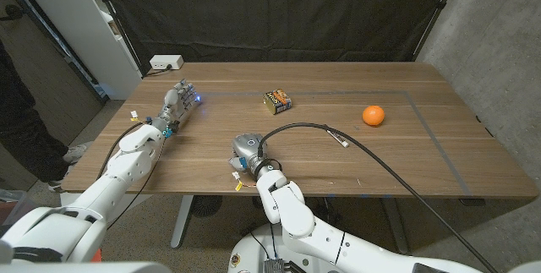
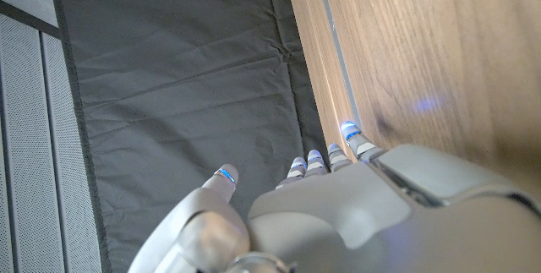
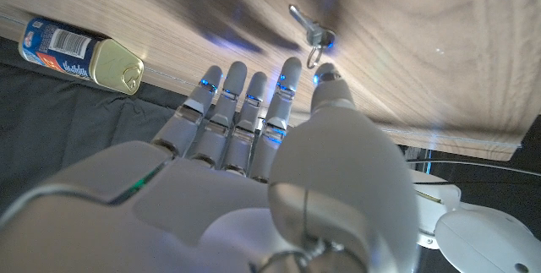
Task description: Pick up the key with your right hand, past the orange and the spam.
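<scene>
Dark wooden counter (image 1: 406, 150) before a black curtain (image 1: 279, 11), grey wall (image 1: 499, 36) to the robot's right

A white power strip (image 1: 165, 62) sits at the far left edge; the spam tin (image 1: 278, 101) lies mid-counter, the orange (image 1: 374, 115) to its right, the small key (image 1: 341, 141) nearer, by the right hand's thumb. The right hand (image 1: 245, 148), fingers partly curled and holding nothing, reaches toward the key (image 3: 311, 33); the left hand (image 1: 180, 100) waits, fingers extended
</scene>
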